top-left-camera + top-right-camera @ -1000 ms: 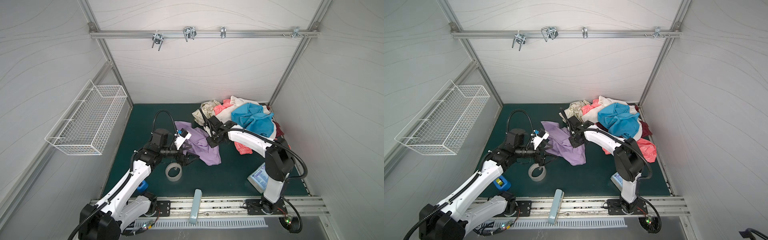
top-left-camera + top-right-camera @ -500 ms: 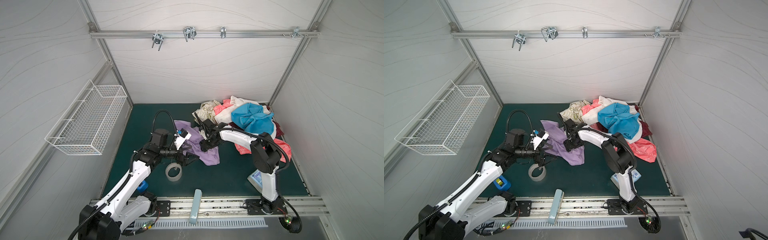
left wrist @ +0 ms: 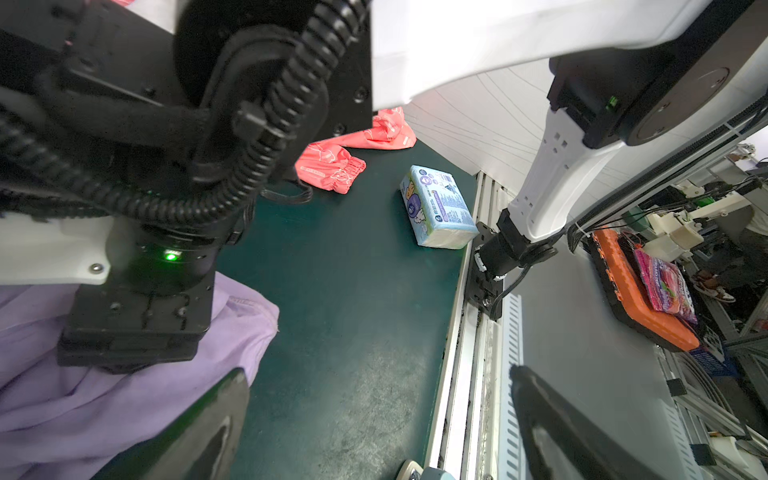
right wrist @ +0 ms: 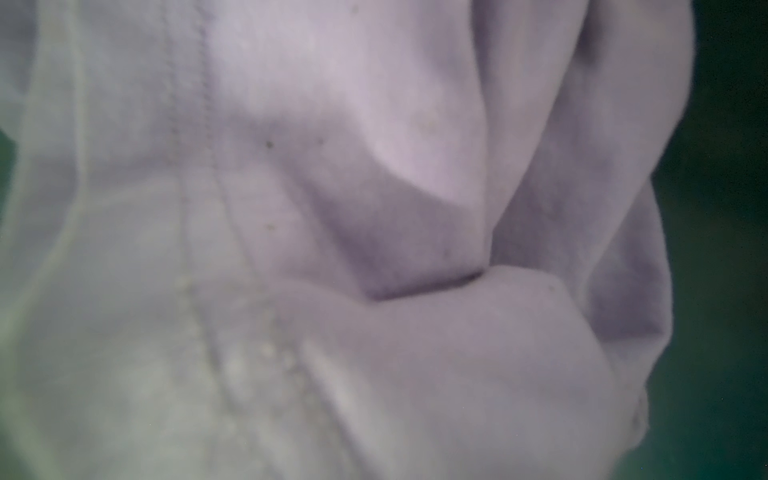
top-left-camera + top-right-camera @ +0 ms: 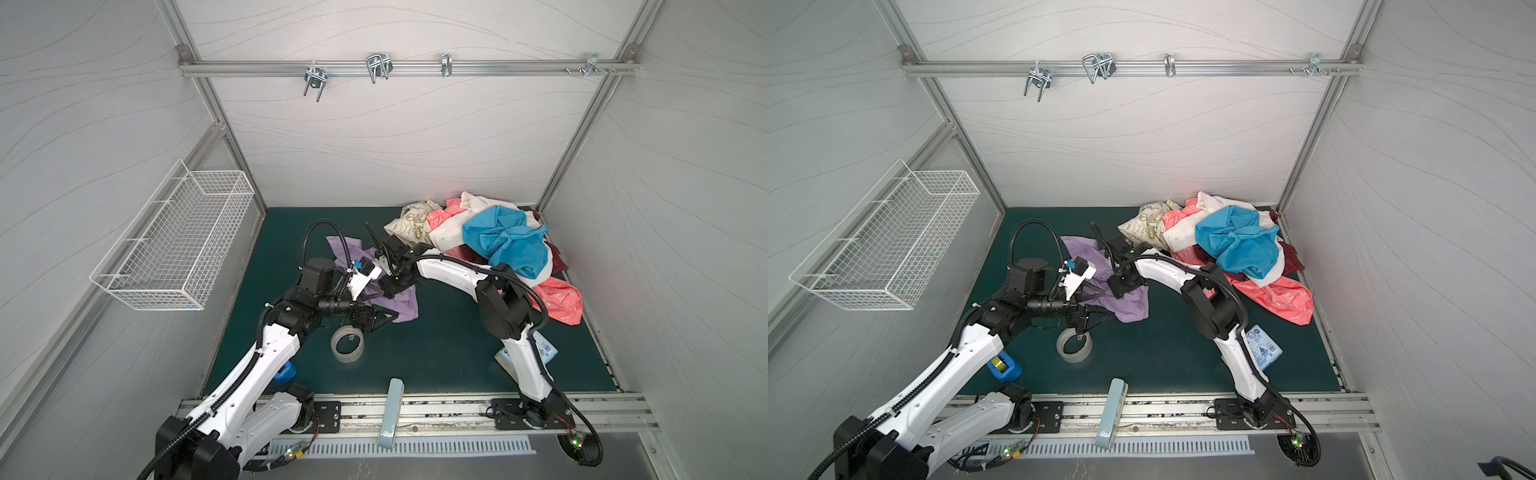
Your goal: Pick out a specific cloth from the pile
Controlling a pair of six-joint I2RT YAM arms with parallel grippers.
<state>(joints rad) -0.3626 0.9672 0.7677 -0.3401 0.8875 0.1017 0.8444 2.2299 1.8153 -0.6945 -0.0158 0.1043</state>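
Lavender cloth (image 5: 402,306) lies crumpled near the middle of the green mat (image 5: 449,357). It looks clear of the pile (image 5: 451,235), which sits toward 2 o'clock from it in both top views. The right gripper (image 5: 394,286) is pressed nose-down onto the cloth. Its wrist view shows only blurred purple folds, so I cannot tell whether its jaws are apart or pinching. The left gripper (image 3: 376,374) sits at 8 o'clock of the cloth, fingers (image 3: 208,424) spread wide, one over the hem, holding nothing. A tape roll (image 5: 348,344) lies near at 7 o'clock. Separation seems largely done and moving the cloth left, away from the pile, with the right gripper is the step in hand. Next calls for a sure pinch on a fold, then a lift without the crowded arms clashing.
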